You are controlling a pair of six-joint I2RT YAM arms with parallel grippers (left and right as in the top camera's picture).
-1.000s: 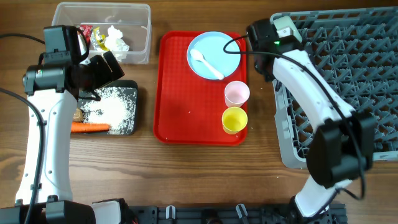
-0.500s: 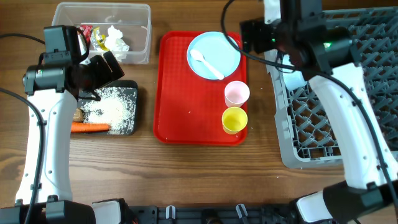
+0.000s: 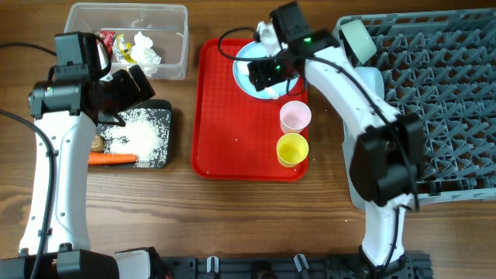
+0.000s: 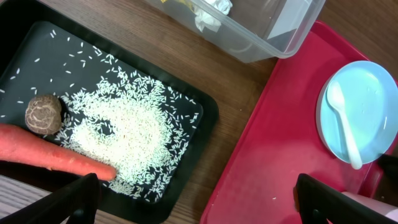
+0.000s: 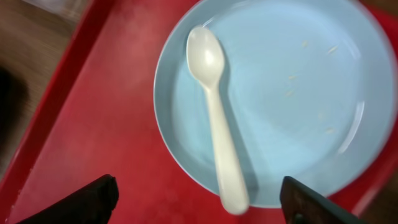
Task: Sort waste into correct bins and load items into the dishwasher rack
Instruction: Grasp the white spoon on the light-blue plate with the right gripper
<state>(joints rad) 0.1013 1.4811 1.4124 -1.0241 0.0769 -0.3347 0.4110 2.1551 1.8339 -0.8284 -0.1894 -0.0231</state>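
My right gripper (image 5: 202, 205) hangs open over the light blue plate (image 5: 292, 106) on the red serving tray (image 3: 232, 139). The white spoon (image 5: 217, 130) lies on the plate, its handle end between my fingers and below them, not touched. In the overhead view the gripper (image 3: 263, 74) covers much of the plate (image 3: 241, 70). A pink cup (image 3: 295, 116) and a yellow cup (image 3: 292, 149) stand on the tray. My left gripper (image 4: 199, 208) is open and empty above the gap between the tray and the black tray (image 3: 167, 132), which holds rice (image 4: 130, 130), a carrot (image 4: 50, 155) and a brown lump (image 4: 42, 113).
The clear tub (image 3: 174, 46) at the back left holds wrappers (image 3: 116, 45) and crumpled tissue (image 3: 146, 50). The grey dishwasher rack (image 3: 434, 93) fills the right side. My right arm reaches from the rack side across the tray's right edge.
My right arm has swung left from the rack's corner to above the plate and spoon, and its jaws have narrowed a little. The left arm has not moved.
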